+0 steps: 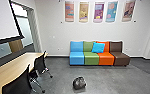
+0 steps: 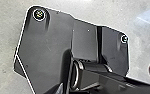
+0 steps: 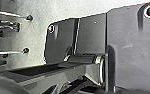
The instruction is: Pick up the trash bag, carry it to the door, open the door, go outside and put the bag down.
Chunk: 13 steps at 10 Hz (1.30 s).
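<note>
Here's trash bag (image 1: 79,83), sitting on grey floor (image 1: 58,75), out in front of colorful sofa (image 1: 77,58)! Left end effector, right end effector: clenched or released, cannot tell.

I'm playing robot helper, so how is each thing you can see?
bag, bulging, not held, on the floor
pillow, tilted back on the sofa
sofa, upright
chairs, upright by the table
posters, hanging on the wall
screen, blank where it shows
</note>
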Available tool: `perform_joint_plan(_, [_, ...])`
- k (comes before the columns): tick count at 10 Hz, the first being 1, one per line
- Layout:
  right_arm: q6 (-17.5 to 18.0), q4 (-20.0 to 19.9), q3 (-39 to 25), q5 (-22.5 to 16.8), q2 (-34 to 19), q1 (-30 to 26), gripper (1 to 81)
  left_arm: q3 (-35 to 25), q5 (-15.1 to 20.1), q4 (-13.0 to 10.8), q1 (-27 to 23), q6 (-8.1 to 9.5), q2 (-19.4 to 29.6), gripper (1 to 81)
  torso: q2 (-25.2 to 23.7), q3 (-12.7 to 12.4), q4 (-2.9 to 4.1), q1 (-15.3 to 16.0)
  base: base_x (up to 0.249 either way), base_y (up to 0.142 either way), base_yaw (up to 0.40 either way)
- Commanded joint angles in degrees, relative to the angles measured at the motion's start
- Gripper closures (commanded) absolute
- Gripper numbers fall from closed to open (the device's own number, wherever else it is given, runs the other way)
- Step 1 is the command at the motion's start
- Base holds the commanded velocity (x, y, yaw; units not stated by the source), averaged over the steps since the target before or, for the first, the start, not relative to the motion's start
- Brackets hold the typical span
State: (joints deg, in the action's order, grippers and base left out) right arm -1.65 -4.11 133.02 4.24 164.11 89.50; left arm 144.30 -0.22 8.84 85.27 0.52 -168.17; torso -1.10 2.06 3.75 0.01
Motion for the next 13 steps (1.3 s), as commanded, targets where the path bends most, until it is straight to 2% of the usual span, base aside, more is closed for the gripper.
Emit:
perform_joint_plan(1, [0.0,-0.4,-1.2,-3.3,-0.3,-3.0,1.0,-0.3,3.1,0.5,-3.2,0.27,0.4,1.0,0.0,0.0,0.0,0.0,0.195,0.069,0.0])
perform_joint_plan(5, [0.0,-0.3,-1.2,-3.3,-0.2,-3.1,1.0,-0.4,3.1,0.4,-3.1,0.27,0.3,1.0,0.0,0.0,0.0,0.0,0.195,0.065,0.0])
perform_joint_plan(13, [-0.1,-0.1,-1.1,-3.2,-0.2,-2.9,1.0,-0.4,3.1,0.4,-3.0,0.27,0.4,1.0,0.0,0.0,0.0,0.0,0.195,0.0,0.0])
